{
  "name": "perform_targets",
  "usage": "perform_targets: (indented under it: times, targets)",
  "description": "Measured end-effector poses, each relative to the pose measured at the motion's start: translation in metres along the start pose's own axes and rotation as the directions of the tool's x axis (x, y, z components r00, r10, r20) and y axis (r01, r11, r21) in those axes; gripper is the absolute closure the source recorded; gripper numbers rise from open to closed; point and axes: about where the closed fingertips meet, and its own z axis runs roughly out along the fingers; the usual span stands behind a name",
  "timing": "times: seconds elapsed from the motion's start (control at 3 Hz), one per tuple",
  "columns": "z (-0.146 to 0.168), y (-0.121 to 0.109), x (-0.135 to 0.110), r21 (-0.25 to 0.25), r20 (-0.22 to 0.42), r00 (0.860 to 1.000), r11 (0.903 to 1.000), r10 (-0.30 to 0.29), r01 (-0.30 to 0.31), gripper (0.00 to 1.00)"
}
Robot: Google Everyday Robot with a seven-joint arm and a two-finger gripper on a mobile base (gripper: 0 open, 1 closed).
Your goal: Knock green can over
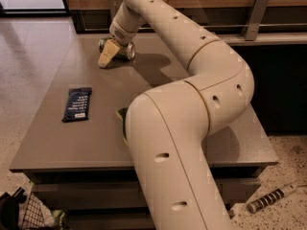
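My gripper (110, 55) is at the far left part of the grey table (57, 143), low over the tabletop, with one cream finger (107, 54) pointing down to the surface. The green can (128, 50) is right behind that finger and mostly hidden by it. Only dark, silvery parts show on either side of the finger, a bit of the body at the left and a round metal end at the right. It looks low, as if lying on its side, but I cannot tell for certain. The gripper touches or nearly touches it.
A dark blue snack packet (76, 104) lies flat on the table's left side. A green-topped yellow sponge (123, 120) peeks out from behind my arm near the table's middle. A counter with metal brackets (253, 14) runs along the back. A tool (271, 198) lies on the floor.
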Motion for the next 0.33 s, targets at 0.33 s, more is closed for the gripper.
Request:
perform_targets:
  times: [0.33]
  targets:
    - [0.0,0.0,0.0,0.0,0.0,1.0,1.0,0.0,0.0,0.0]
